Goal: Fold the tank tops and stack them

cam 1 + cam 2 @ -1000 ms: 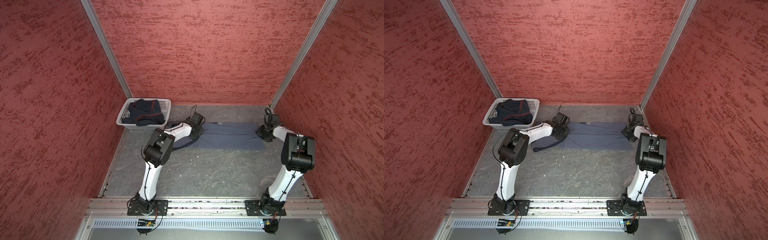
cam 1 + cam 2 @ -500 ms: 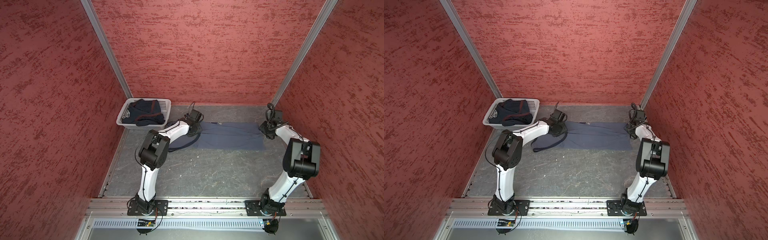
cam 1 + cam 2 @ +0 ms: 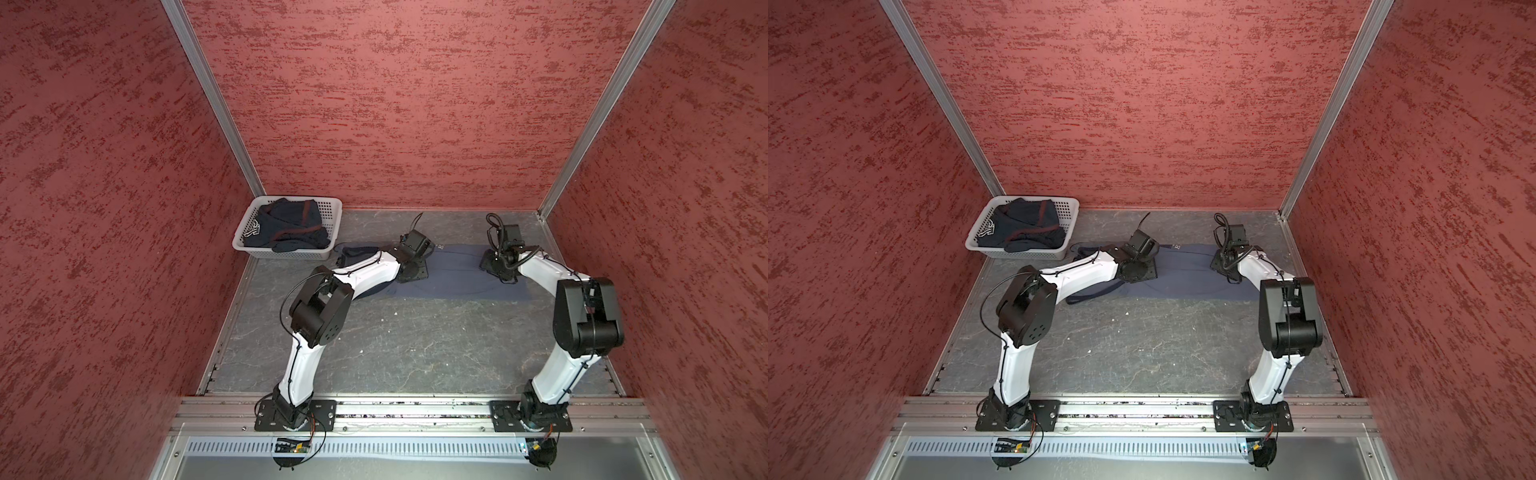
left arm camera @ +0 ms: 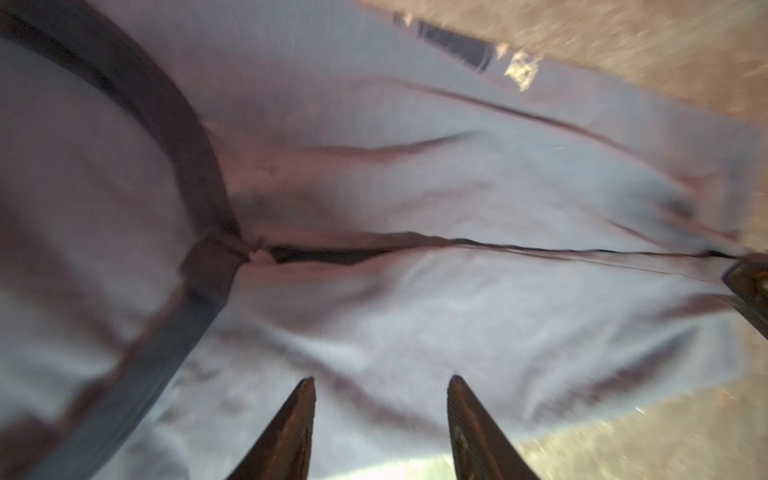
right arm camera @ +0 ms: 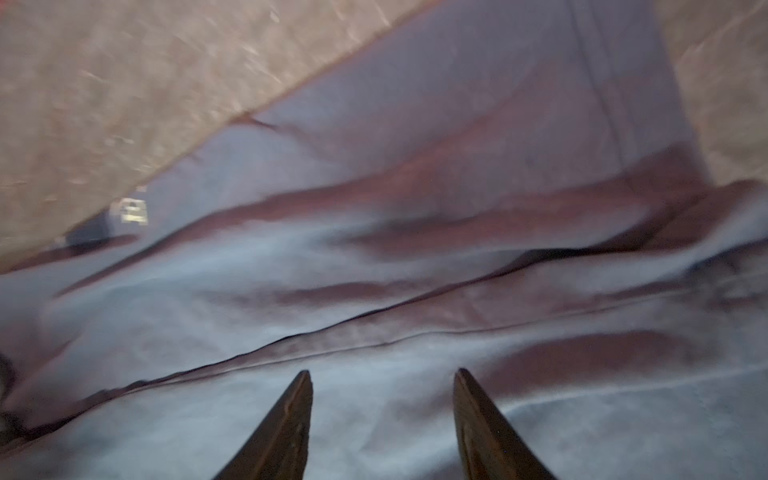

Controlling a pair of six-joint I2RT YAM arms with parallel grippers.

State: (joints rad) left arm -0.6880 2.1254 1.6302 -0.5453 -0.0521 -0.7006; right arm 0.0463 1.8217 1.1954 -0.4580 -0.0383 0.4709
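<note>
Slate-blue tank top [image 3: 457, 282], folded into a long strip, flat on the far part of grey table [image 3: 415, 345]; whitish lettering [image 4: 521, 72] at far edge, too blurred to read. Dark navy tank top [image 3: 286, 226], maroon-trimmed, bunched in white basket [image 3: 328, 206]. Left gripper [image 4: 381, 380] and right gripper [image 5: 382, 372] over the strip, jaws apart, nothing between.
</note>
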